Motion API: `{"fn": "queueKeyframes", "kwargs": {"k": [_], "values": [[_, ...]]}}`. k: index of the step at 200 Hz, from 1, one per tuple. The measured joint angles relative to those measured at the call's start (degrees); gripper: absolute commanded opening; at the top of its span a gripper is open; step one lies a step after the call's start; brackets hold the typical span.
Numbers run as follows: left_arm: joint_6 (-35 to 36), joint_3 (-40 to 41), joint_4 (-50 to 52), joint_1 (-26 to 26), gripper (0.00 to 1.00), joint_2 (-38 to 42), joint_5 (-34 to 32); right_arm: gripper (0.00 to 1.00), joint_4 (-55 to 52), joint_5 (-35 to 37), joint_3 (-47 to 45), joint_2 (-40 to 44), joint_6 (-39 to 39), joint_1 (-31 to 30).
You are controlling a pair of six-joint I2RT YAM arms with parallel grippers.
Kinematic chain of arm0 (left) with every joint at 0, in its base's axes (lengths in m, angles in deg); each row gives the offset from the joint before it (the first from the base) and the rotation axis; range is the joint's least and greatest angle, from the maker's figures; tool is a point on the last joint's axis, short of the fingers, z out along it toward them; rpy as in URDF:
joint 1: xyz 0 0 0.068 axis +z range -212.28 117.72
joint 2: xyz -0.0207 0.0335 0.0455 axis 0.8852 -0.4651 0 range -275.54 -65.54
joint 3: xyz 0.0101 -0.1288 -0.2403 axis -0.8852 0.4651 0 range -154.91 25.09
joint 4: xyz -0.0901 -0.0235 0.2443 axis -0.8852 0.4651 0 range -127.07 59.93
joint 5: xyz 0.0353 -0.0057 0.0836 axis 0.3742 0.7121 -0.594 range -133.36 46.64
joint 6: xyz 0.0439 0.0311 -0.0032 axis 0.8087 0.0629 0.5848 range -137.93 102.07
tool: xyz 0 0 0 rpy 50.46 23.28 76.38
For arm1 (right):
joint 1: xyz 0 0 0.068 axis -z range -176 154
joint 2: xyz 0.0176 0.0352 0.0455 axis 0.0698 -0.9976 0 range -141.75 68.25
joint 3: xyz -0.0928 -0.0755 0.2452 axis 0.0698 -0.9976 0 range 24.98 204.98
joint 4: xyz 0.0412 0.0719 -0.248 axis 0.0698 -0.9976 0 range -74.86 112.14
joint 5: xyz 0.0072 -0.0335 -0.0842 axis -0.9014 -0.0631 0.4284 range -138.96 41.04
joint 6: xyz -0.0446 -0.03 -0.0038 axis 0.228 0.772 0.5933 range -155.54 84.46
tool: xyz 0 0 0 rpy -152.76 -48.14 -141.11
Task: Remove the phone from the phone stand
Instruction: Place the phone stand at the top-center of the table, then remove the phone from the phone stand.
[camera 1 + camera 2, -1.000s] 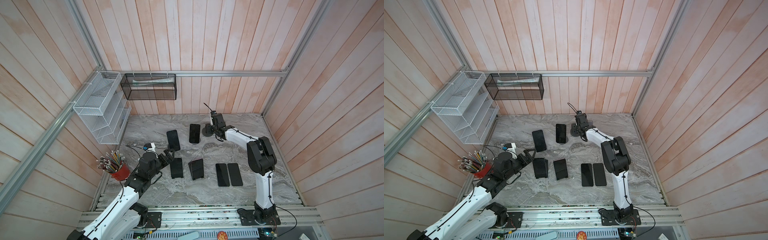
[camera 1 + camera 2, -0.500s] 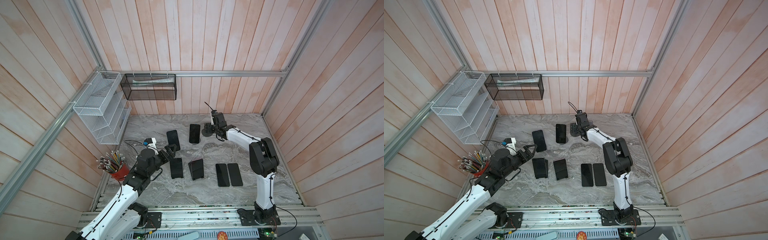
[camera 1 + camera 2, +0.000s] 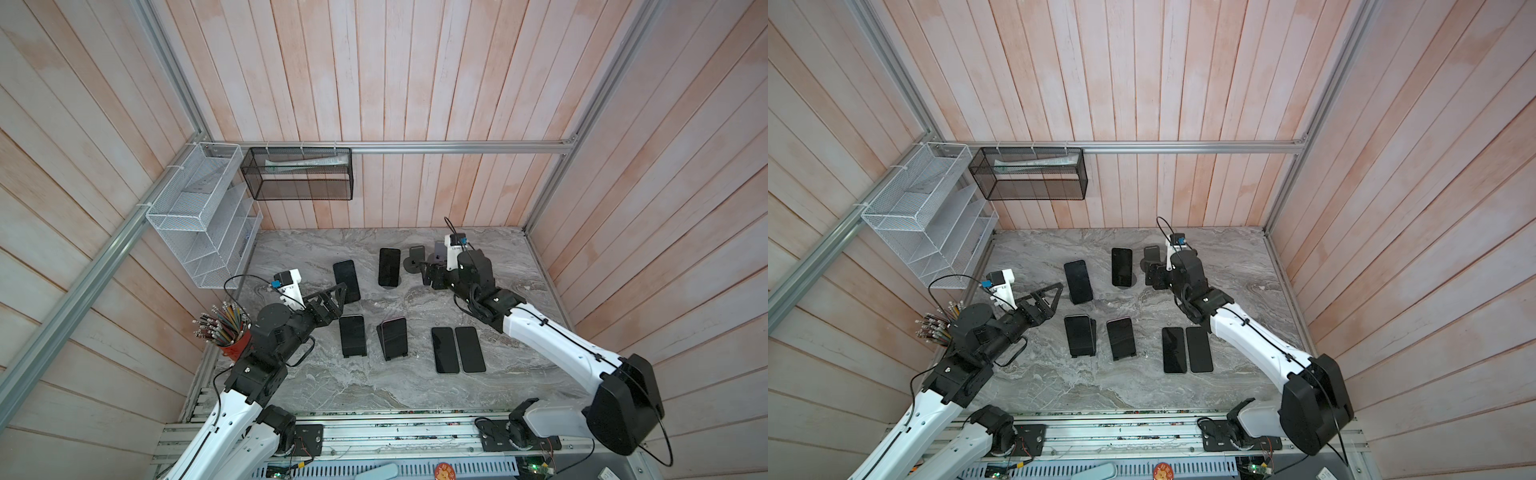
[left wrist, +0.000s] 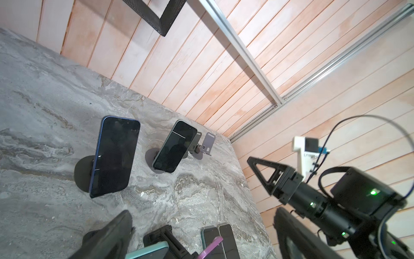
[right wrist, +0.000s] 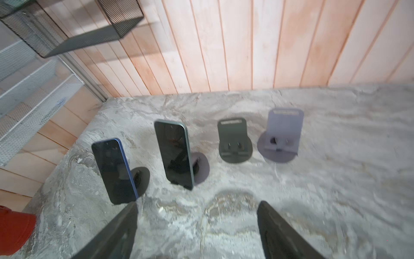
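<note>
Left gripper (image 3: 337, 296) — wide open, empty — points high over and past the upright blue phone (image 3: 346, 280); right gripper (image 3: 432, 276), parted and empty, lies farther.

Left arm (image 3: 232, 411): lower left in a top view, reaching up-right; left gripper (image 3: 334, 297) jaws wide, empty. Right arm (image 3: 552, 345): lower right, stretched toward centre; right gripper (image 3: 432, 276) jaws parted (wrist view blurred), apparently empty.

I count six phones (image 3: 389, 267), six phone stands (image 5: 233, 134) with two of them empty, one pencil cup (image 3: 232, 349) and two wall racks (image 3: 178, 203).
</note>
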Motion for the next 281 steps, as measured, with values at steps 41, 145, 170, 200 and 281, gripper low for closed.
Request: {"fn": "queueKeyframes", "kwargs": {"k": [41, 145, 170, 200, 281], "values": [[-1.16, 0.0, -2.73, -0.02, 1.0, -6.23, 1.31, 0.81, -6.69, 2.86, -8.7, 1.16, -1.68, 0.0], [-6.51, 4.39, -5.92, 0.04, 0.99, 0.07, -9.09, 0.75, -10.16, 5.53, -21.75, 27.17, -3.34, 0.02], [-8.94, 2.54, -3.19, 0.04, 0.98, -1.55, -11.37, 0.72, -11.65, 7.08, -21.68, 29.38, -4.13, 0.22], [-11.21, 0.57, 3.37, 0.04, 0.98, -3.48, -14.88, 0.67, -13.81, 8.07, -21.59, 29.38, -4.92, 0.22], [-11.23, -5.64, 14.34, 0.04, 0.99, -0.5, -15.34, 0.68, -16.61, 4.7, -21.51, 32.61, -7.93, 0.22]]}}
